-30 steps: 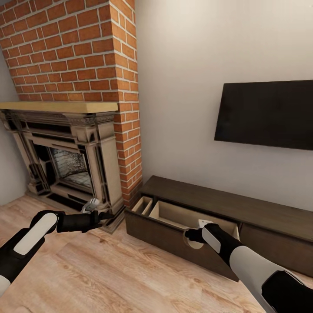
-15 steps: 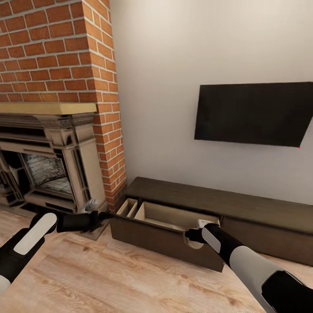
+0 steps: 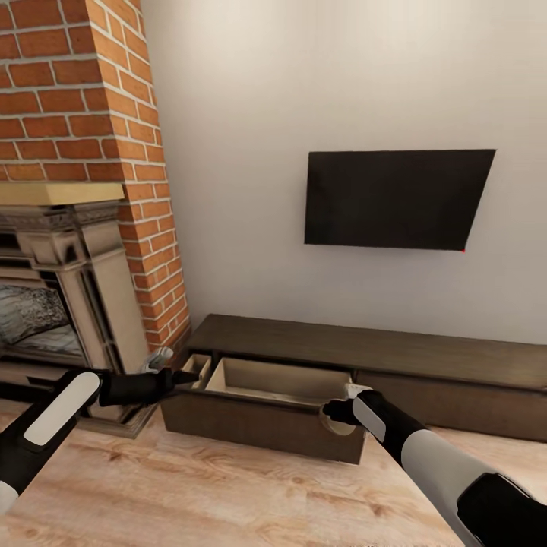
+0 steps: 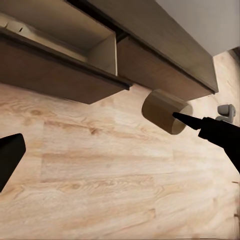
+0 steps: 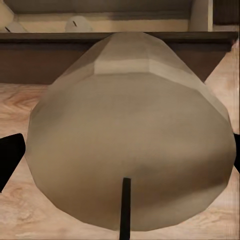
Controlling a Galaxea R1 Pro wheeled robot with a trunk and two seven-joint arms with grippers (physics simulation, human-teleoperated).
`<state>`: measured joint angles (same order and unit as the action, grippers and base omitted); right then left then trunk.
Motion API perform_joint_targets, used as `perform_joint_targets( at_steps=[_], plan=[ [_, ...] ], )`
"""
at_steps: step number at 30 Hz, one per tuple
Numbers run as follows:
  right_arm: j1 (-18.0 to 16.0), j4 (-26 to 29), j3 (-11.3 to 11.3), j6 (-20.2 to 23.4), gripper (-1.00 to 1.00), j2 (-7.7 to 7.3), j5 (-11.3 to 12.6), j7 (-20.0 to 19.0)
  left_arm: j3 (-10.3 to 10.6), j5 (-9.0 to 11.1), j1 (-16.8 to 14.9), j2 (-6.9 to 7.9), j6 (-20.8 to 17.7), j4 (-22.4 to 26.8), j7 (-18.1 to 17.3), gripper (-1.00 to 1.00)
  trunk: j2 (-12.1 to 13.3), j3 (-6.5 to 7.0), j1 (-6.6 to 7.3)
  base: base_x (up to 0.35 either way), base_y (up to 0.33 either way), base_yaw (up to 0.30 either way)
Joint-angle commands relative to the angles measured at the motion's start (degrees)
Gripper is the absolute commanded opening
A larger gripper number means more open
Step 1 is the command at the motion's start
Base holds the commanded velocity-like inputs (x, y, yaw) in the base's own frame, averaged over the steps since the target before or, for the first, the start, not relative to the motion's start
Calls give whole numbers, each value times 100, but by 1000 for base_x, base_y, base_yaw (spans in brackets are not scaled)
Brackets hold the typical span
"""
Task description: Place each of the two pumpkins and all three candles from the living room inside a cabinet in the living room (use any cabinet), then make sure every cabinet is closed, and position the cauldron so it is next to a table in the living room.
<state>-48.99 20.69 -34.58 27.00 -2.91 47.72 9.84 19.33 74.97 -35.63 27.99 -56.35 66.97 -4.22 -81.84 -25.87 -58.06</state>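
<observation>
The cabinet point(image 3: 365, 353) is seen against the white wall, low and dark brown, with one drawer point(image 3: 258, 403) pulled out at its left end — the pale wood interior is exposed. In the right wrist view, two pale rounded objects point(image 5: 77, 23) are visible inside the drawer; their identity cannot be confirmed.

A candle point(image 5: 132, 140), a pale beige cylinder with a dark wick, is gripped by the right gripper point(image 3: 339, 416), the fingers being closed on it. It is held just in front of the open drawer's front panel, above the wooden floor point(image 3: 228, 494). In the left wrist view the same candle point(image 4: 165, 111) is seen lying roughly horizontal, clear of the floor and beside the drawer's corner.

The left gripper point(image 3: 163, 363) is held near the left end of the open drawer, beside the fireplace point(image 3: 68, 304). In the left wrist view its fingers point(image 4: 10, 155) are spread apart with nothing between them.

A black television point(image 3: 395, 199) is mounted on the wall above the cabinet. A brick chimney point(image 3: 83, 99) rises above the fireplace mantel.
</observation>
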Motion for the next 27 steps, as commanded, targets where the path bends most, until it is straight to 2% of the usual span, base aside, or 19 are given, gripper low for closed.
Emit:
perform_joint_targets(
  at_steps=[1, 8, 11, 16, 18, 21, 25, 27],
  plan=[
    [-5, 21, -44, 29, -100, -3, 64, 53, 9, -35, -6, 5, -3, 0, -44, 100, -4, -4, 0, 56, 0, -269],
    [-12, 198, -14, 119, -100, -3, 111, 100, 17, -41, -6, 5, 1, 0, -35, 100, -4, 0, 0, 19, 0, -90],
    [-183, 219, -2, 367, -100, 0, 136, 149, 18, -43, -6, 5, 1, 0, -35, 100, -4, 0, 0, 2, 0, -9],
    [-875, 220, 19, 1512, -100, 1, 210, 192, 26, -35, -6, 5, -2, 1, -42, 100, -4, 0, 0, 0, 0, -2],
    [-1147, 186, 24, 1843, -100, 1, 314, 203, 29, -32, -6, 9, -4, 5, -46, 100, -4, 0, 0, 0, 0, 0],
    [-1660, 95, 29, 2468, -100, 1, 612, 302, -1, -30, -6, 35, -16, 2, -61, 100, -4, 0, 0, 0, 0, 0],
    [-2207, -235, 22, 2786, -100, 10, 943, 787, -27, -36, -6, 68, -23, 0, -68, 100, -4, 0, 0, 0, 0, 0],
    [-2433, -503, 17, 2834, -100, 98, 1162, 1113, -32, -27, -6, 72, -28, 0, -69, 100, -4, 0, 0, 2, 0, 0]
  ],
)
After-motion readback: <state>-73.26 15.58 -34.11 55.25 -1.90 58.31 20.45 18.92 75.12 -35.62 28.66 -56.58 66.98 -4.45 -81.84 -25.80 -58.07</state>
